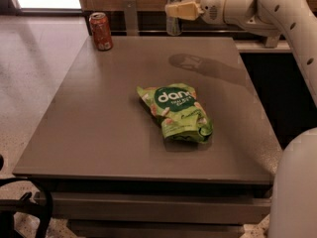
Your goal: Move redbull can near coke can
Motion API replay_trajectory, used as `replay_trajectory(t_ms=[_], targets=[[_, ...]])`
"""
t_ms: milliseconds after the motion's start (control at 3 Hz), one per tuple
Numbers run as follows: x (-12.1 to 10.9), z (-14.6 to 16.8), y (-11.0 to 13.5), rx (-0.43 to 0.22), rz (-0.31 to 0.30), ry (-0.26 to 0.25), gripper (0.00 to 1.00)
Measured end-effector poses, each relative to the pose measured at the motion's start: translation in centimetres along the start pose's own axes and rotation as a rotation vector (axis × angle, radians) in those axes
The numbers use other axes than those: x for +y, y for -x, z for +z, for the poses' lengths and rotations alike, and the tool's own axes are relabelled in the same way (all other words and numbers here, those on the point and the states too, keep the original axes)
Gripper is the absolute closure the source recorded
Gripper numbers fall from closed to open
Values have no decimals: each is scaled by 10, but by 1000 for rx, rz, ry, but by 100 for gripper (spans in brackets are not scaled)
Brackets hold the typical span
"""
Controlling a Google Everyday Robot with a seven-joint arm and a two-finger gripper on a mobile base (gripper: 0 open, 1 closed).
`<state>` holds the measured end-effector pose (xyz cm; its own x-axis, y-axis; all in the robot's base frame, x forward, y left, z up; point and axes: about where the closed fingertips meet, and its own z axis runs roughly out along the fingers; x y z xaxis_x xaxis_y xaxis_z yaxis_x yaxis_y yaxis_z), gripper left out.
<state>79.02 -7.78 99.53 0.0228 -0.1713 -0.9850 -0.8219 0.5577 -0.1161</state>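
The redbull can (174,25), slim and silver-grey, hangs upright in the air above the table's far edge, right of centre. My gripper (178,10) is shut on the redbull can around its middle, with the white arm reaching in from the right. The coke can (101,31), red-orange with a silver top, stands upright at the table's far left corner. The redbull can is well to the right of the coke can, with a wide gap between them.
A green chip bag (178,112) lies in the middle of the grey table (89,128). A dark counter and wooden wall run behind the table's far edge. The arm's shadow (198,66) falls on the far right of the tabletop.
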Motion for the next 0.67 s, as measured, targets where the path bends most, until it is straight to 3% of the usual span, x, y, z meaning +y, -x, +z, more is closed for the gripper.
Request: replay_trajectory(t_ms=[667], targets=[[19, 67, -10, -51, 44, -39, 100]])
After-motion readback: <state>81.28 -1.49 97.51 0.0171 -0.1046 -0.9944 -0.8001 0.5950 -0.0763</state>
